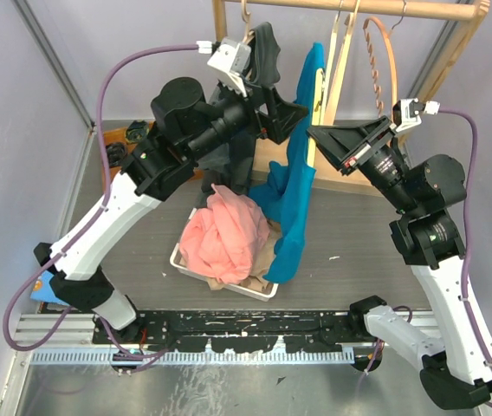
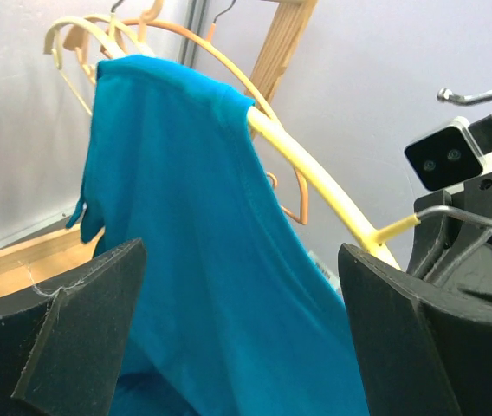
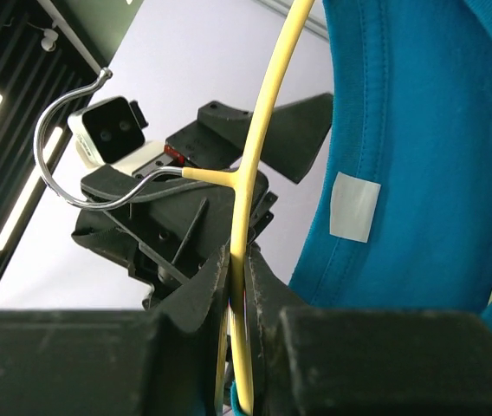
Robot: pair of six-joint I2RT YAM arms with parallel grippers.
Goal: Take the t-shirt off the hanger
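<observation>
A blue t-shirt [image 1: 298, 191] hangs from a yellow hanger [image 1: 316, 108] held up over the table. In the left wrist view the t-shirt [image 2: 194, 260] drapes over one arm of the hanger [image 2: 315, 178], and the hanger's other arm is bare only near the hook. My right gripper [image 1: 320, 136] is shut on the bare part of the yellow arm [image 3: 242, 286], its jaws pressed on both sides. My left gripper [image 1: 282, 117] is open, its jaws wide apart on either side of the cloth [image 2: 242, 329], close in front of it. The t-shirt's collar and white label [image 3: 354, 206] show in the right wrist view.
A white tray [image 1: 185, 263] holds a pink garment [image 1: 226, 230] and other clothes below the t-shirt. A wooden rack [image 1: 385, 9] at the back carries several empty hangers [image 1: 376, 61]. A dark garment [image 1: 266, 48] hangs at the rack's left.
</observation>
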